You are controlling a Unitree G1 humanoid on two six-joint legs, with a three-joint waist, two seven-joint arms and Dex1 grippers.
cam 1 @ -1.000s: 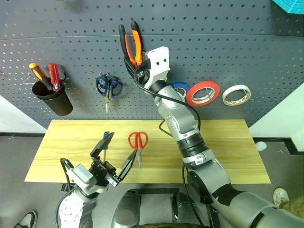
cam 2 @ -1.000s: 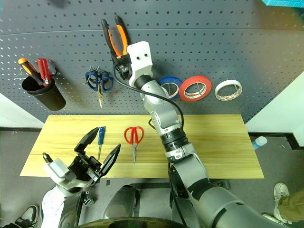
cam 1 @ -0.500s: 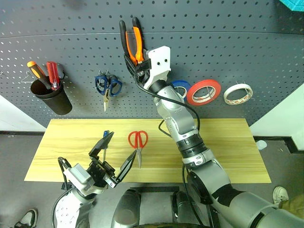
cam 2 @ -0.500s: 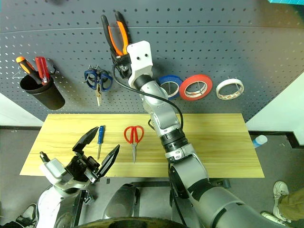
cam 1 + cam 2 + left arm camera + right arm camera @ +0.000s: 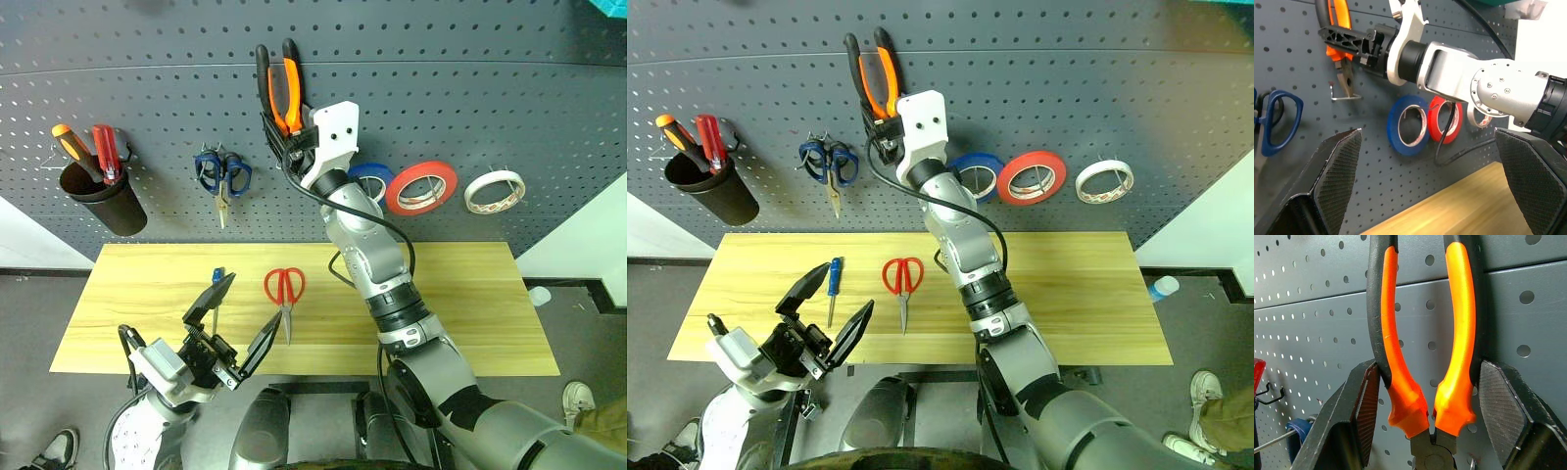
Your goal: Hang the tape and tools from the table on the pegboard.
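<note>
My right gripper (image 5: 1425,396) is raised against the dark pegboard (image 5: 470,98) and shut on the orange-and-black pliers (image 5: 279,83). Their handles point up, and their nose sits just above a wire hook (image 5: 1344,97). The red-handled scissors (image 5: 284,289) lie on the light wooden table (image 5: 460,304). Left of them lies the small blue-handled screwdriver (image 5: 833,284). The whitish tape (image 5: 490,191) hangs on the pegboard at the right. My left gripper (image 5: 238,323) hangs open and holding nothing over the table's near edge, in front of the screwdriver.
Blue-handled scissors (image 5: 223,176) hang on the board left of the pliers. A black cup (image 5: 98,201) with orange and red screwdrivers hangs further left. A blue roll (image 5: 372,181) and a red roll (image 5: 421,189) hang right of my raised arm.
</note>
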